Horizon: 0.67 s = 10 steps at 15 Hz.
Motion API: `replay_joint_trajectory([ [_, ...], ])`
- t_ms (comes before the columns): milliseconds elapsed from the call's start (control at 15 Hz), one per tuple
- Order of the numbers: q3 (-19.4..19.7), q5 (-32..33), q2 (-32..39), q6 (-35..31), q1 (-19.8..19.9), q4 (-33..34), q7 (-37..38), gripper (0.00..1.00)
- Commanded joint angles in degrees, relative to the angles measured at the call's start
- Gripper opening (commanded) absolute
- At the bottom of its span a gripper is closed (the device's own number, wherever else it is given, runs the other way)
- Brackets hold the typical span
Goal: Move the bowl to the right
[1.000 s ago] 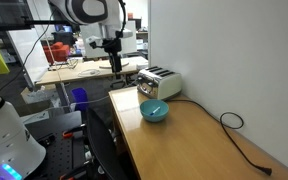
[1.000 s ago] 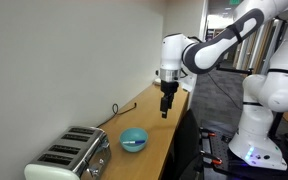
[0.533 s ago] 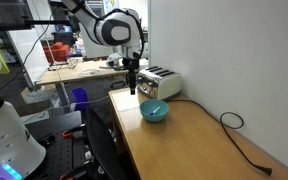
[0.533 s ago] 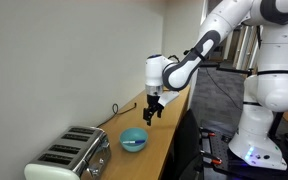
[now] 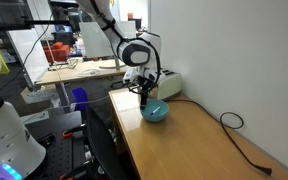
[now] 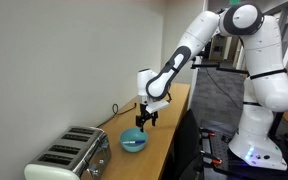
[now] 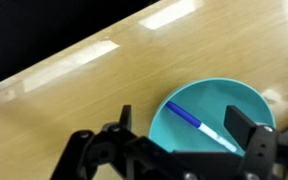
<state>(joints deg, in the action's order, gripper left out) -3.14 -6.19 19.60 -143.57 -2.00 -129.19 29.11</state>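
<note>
The small teal-blue bowl (image 5: 156, 112) sits on the wooden table next to the silver toaster, and it shows in both exterior views (image 6: 134, 140). In the wrist view the bowl (image 7: 234, 105) holds a blue and white pen (image 7: 199, 122). My gripper (image 5: 144, 99) hangs just above the bowl's near rim (image 6: 144, 122). In the wrist view the gripper (image 7: 189, 128) is open and empty. One finger (image 7: 126, 118) is over the table beside the bowl. The other finger (image 7: 252, 135) is over the bowl's inside.
The silver toaster (image 5: 164, 82) stands close behind the bowl, at the table's end (image 6: 72, 155). A black cable (image 5: 234, 122) runs along the table by the white wall. The table's front edge (image 5: 129, 135) drops off beside the bowl.
The arm has swung in and come down from above the table's edge to just over the bowl. The bowl has not moved.
</note>
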Motion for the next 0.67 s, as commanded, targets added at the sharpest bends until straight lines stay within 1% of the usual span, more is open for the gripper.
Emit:
replay_joint_trajectory([
  [0,0.94,-5.01,4.95,0.07,0.22,4.32,-4.04,1.00],
  [133,1.35,-6.88,7.38,0.33,0.62,6.48,-5.42,1.00],
  [200,1.59,-7.53,8.31,0.31,0.83,7.38,-5.99,0.90],
  [267,1.85,-7.91,8.93,0.40,0.81,8.09,-6.04,0.74],
  [600,2.58,-8.48,10.62,1.00,1.18,9.29,-6.21,0.35],
])
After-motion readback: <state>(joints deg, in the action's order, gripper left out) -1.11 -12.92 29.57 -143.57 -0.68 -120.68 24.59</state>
